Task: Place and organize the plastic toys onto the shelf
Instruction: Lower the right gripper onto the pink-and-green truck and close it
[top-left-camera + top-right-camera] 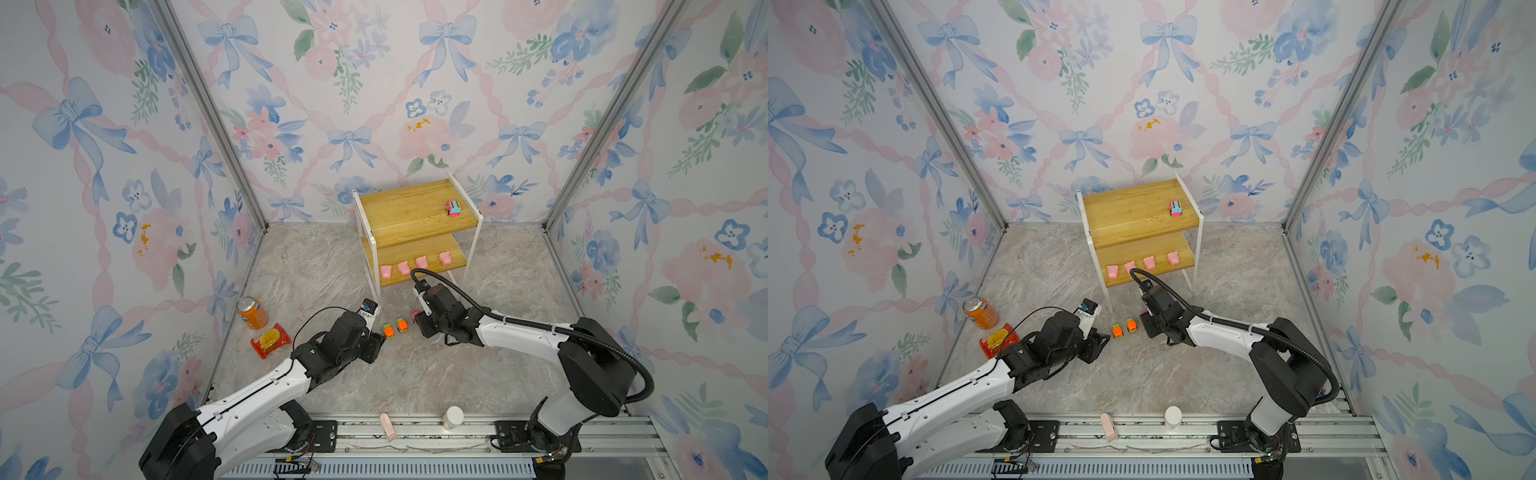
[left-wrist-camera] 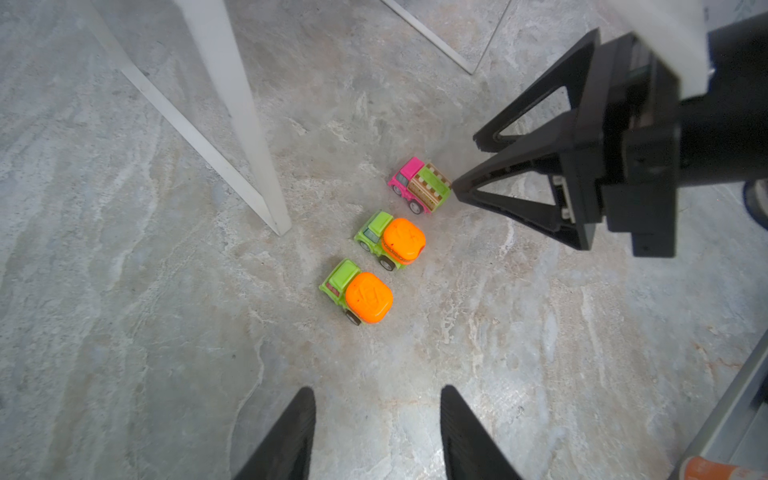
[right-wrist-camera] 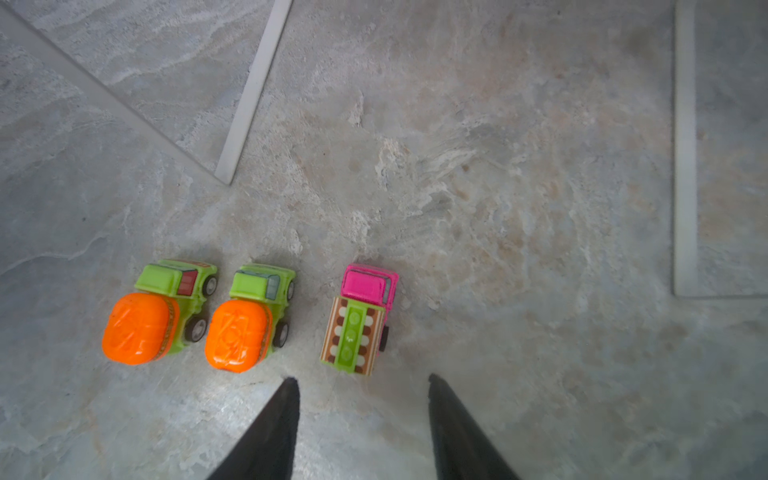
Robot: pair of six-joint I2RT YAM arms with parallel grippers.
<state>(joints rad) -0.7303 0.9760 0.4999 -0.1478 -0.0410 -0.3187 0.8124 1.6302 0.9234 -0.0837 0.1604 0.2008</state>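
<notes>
Your right gripper [image 3: 359, 378] hangs low over the marbled grey floor [image 3: 498, 208], black fingers spread and nothing between them. The small pink plastic truck with the green-and-brown bed [image 3: 359, 320] stands just ahead of the tips, its tail facing the gap but not yet inside it. In the left wrist view one right fingertip sits just beside that tail; touching or not, you can't tell. Your left gripper [image 2: 376, 390] is parted and empty too. The nearer orange-and-green plastic mixer car [image 2: 357, 291] lies ahead of its fingers, clear of them, and the second orange-and-green plastic mixer car [image 2: 390, 241] comes next in the row, between it and the pink truck. All three stand on their wheels by the front leg of the small two-tier shelf of yellowish wooden boards on a thin white frame [image 1: 399, 212]. On its top board, near the right end, rests another pink-and-teal toy car [image 1: 453, 208]. Four pale-pink plastic pig figures [image 1: 422, 262] line the lower board's front edge.
</notes>
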